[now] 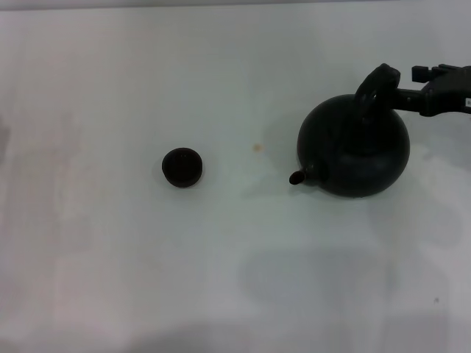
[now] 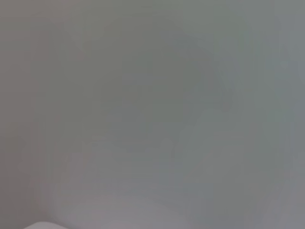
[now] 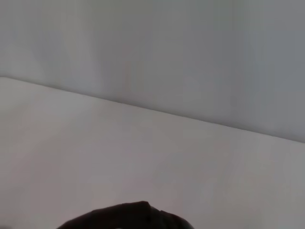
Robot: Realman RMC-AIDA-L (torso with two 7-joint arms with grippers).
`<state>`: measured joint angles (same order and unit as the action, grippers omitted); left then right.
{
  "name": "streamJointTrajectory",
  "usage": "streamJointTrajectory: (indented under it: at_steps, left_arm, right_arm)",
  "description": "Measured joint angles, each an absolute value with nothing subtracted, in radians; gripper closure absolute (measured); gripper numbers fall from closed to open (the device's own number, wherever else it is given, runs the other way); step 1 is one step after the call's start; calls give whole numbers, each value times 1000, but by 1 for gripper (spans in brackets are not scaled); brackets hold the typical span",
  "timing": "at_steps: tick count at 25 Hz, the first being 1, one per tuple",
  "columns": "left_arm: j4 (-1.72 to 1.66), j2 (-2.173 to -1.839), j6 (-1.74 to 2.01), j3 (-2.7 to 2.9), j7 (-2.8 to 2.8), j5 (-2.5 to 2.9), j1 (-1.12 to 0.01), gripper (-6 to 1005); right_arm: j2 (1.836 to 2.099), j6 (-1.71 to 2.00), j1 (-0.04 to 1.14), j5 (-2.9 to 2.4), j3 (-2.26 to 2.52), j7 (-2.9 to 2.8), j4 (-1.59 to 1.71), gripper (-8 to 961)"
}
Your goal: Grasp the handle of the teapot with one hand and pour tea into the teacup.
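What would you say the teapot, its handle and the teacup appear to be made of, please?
The teapot looks like matte black ceramic or cast iron: its round body shows no gloss or highlights. The handle is equally dull black, possibly wrapped, though that is unclear. The teacup looks like dark brown-black unglazed clay, also without shine. None can be settled from looks alone.

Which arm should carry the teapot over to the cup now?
Right. The right gripper is already at the handle of the teapot; the left arm is out of view. The teacup sits to the robot's left.
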<state>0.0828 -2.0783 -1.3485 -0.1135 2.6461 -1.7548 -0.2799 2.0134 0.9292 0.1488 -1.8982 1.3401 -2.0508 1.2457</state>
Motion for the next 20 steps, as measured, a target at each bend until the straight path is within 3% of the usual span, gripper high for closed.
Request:
streamJointTrajectory:
  at_steps: [12, 20]
  left_arm:
    - [78, -2077, -1343, -113, 2646, -1755, -286, 111]
    - [75, -2077, -1343, -113, 2646, -1755, -287, 111]
  right_arm:
    - [2013, 1130, 148, -1846, 1111, -1946, 1202, 136]
    - [2015, 1145, 157, -1333, 941, -1526, 847, 141]
